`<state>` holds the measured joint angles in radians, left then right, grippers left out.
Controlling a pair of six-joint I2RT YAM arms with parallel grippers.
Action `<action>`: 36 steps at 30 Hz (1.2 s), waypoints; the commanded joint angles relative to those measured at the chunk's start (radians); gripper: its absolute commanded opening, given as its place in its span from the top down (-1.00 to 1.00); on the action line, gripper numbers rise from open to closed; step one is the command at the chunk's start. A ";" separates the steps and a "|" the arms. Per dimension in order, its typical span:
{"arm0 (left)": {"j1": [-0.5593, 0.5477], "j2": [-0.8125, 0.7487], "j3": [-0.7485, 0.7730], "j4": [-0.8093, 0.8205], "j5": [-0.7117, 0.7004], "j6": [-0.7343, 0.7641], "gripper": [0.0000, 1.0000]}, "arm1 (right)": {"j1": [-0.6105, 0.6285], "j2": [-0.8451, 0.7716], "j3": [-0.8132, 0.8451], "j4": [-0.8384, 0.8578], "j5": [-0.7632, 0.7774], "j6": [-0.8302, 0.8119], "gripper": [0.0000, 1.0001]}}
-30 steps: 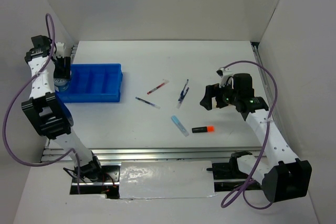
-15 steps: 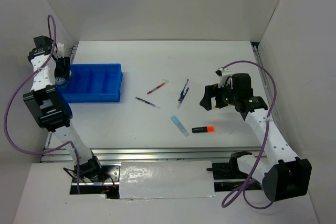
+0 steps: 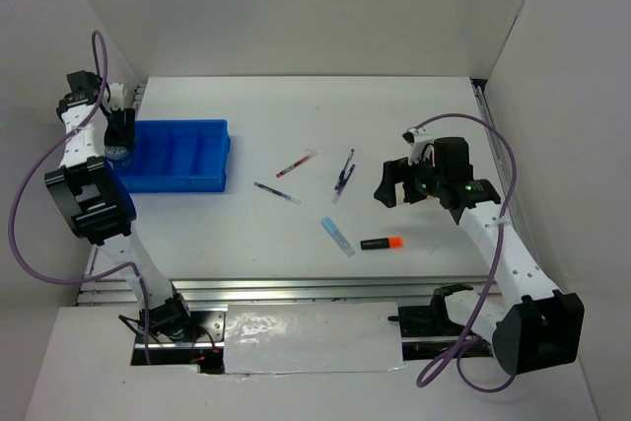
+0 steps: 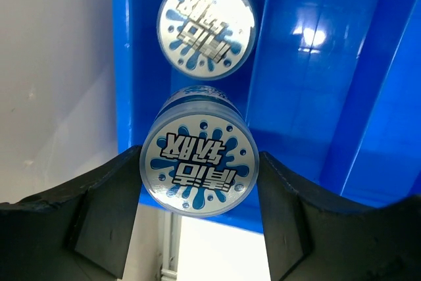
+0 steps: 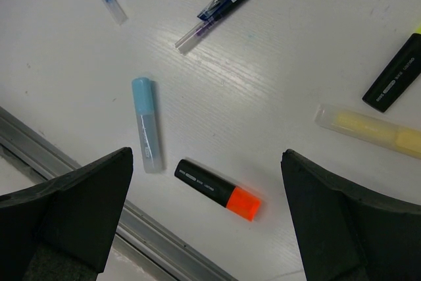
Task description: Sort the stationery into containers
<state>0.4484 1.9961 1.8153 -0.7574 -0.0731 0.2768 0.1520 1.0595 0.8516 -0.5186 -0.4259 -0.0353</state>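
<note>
My left gripper (image 3: 119, 137) is shut on a round blue-white pot (image 4: 197, 169), held over the left end of the bright blue divided tray (image 3: 182, 155). A second pot (image 4: 206, 29) lies in the tray's (image 4: 316, 97) end compartment. My right gripper (image 3: 394, 182) is open and empty above the table. Below it (image 5: 207, 156) lie a black highlighter with an orange cap (image 5: 217, 190), a pale blue bar (image 5: 146, 123), blue and purple pens (image 5: 227, 4), a cream bar (image 5: 368, 128) and a black highlighter with a yellow cap (image 5: 395, 77).
A red pen (image 3: 296, 164) and a thin blue pen (image 3: 277, 193) lie mid-table, with the orange highlighter (image 3: 382, 243) and the pale blue bar (image 3: 337, 236) nearer the front metal rail (image 3: 296, 288). White walls stand at the left, back and right.
My left wrist has shifted slightly at the tray's left end, still holding the pot. The right arm and the loose items have not visibly moved.
</note>
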 commanded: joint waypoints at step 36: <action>0.019 0.007 -0.119 0.129 0.167 -0.077 -0.40 | 0.040 0.000 0.047 0.031 0.016 -0.012 -1.00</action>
<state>0.4690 2.0056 1.6981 -0.6460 0.0319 0.2096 0.1810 1.0817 0.8696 -0.5179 -0.4213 -0.0425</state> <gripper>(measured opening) 0.754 0.998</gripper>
